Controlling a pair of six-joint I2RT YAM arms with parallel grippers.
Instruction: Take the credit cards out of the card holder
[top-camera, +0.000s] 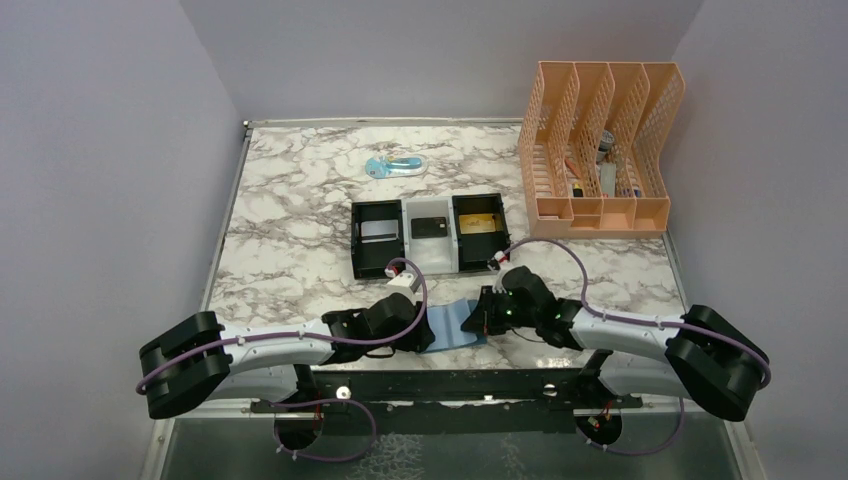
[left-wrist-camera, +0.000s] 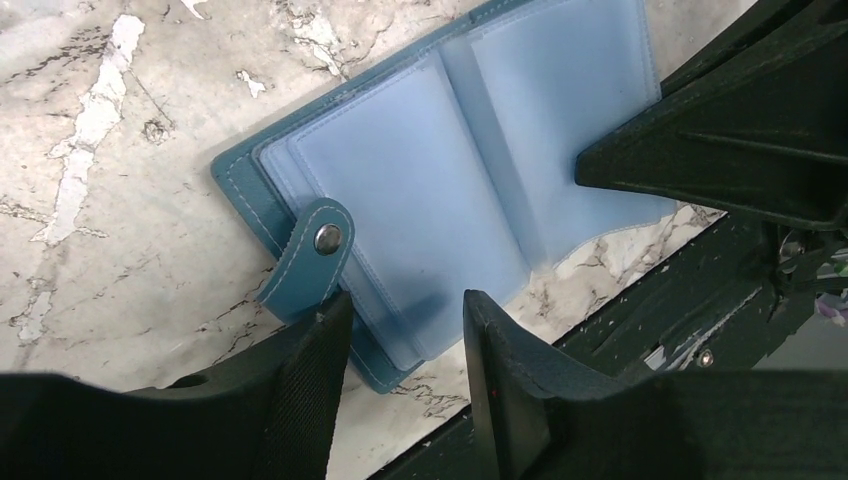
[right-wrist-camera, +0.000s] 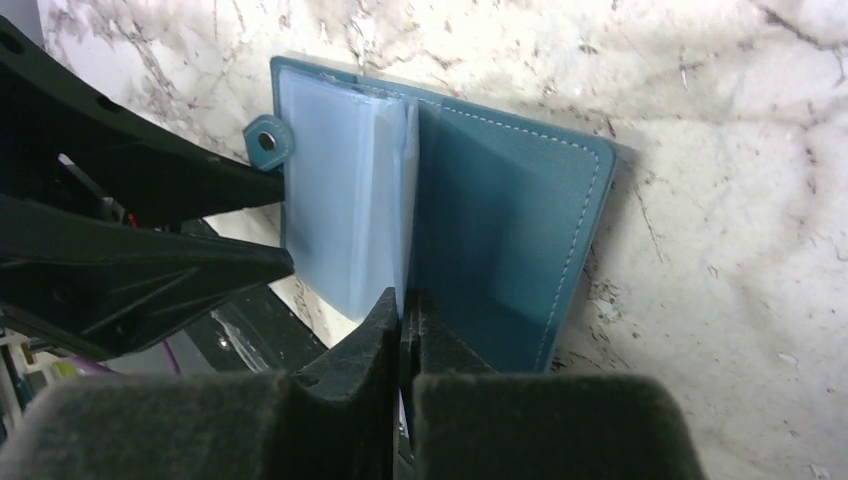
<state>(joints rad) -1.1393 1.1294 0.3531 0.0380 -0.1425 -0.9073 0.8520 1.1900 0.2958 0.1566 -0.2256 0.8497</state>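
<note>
The teal-blue card holder (top-camera: 455, 325) lies open on the marble table by its near edge, between my two grippers. In the left wrist view its pale blue sleeves (left-wrist-camera: 420, 190) lie spread, with the snap tab (left-wrist-camera: 315, 255) at the left. My left gripper (left-wrist-camera: 400, 335) is open and stands over the holder's left corner. My right gripper (right-wrist-camera: 405, 310) is shut on the edge of one clear sleeve (right-wrist-camera: 408, 200), holding it upright over the teal cover (right-wrist-camera: 500, 220). I see no card in the sleeves that show.
A black-and-white three-compartment tray (top-camera: 355, 240) stands behind the holder, with a silver card (top-camera: 378, 230), a black card (top-camera: 430, 227) and a gold card (top-camera: 478, 222). An orange file rack (top-camera: 600, 150) stands back right. A small blue object (top-camera: 393, 166) lies further back.
</note>
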